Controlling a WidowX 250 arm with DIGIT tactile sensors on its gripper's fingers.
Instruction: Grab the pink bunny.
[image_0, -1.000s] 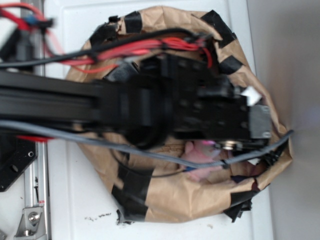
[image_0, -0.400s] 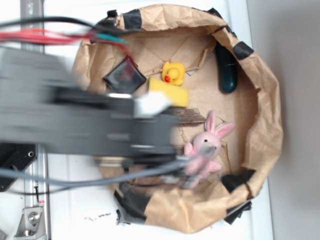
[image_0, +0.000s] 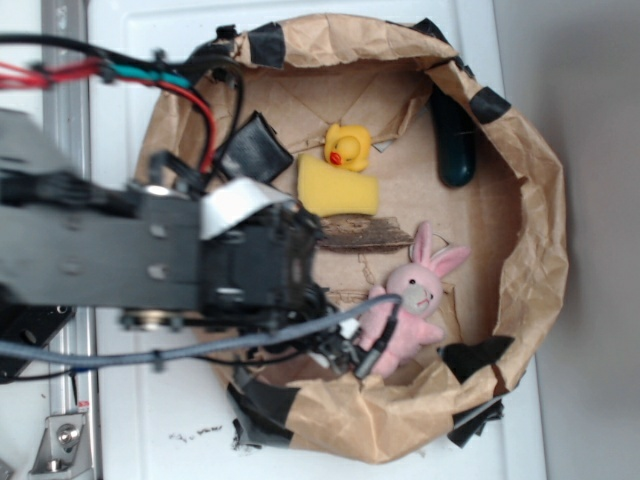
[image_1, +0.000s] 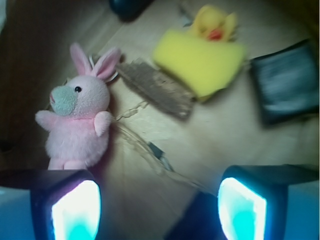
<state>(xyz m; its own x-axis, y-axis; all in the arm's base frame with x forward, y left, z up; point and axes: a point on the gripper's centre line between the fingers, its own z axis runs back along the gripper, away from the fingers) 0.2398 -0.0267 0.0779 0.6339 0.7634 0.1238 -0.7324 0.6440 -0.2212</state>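
Soft plush, crumpled paper and matt foam

The pink bunny (image_1: 79, 125) is fluffy plush cloth with a paler, short-napped muzzle. The bag wall (image_0: 530, 230) is creased, matt brown paper patched with glossy black tape (image_0: 265, 42). The yellow sponge (image_1: 200, 61) looks like porous, matt foam; the duck (image_0: 346, 146) is smooth. The gripper (image_1: 159, 210) has dark, matt plastic-looking fingers (image_1: 65, 200) with glowing pale faces.

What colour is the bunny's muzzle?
Pale grey-green, on the pink bunny; clearest in the wrist view.
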